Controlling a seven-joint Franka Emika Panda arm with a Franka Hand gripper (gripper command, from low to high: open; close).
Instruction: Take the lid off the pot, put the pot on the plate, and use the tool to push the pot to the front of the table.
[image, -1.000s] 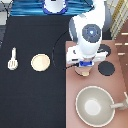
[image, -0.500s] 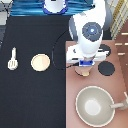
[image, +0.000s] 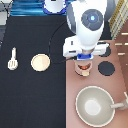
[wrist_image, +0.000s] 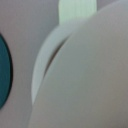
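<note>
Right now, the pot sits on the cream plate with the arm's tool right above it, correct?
No. The exterior view shows the pot at the brownish stove, not the plate, which lies apart on the black table. The tool is above it.

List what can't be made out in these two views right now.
- Gripper, exterior view: over the pot at the stove; its fingers are hidden under the arm's white body, so open or shut is unknown.
- Pot, exterior view: partly covered by the arm; the lid is off.
- Wrist view: a pale curved surface fills the frame, blurred; what it is can't be told.
- Plate and tool: plainly visible on the table.
</note>
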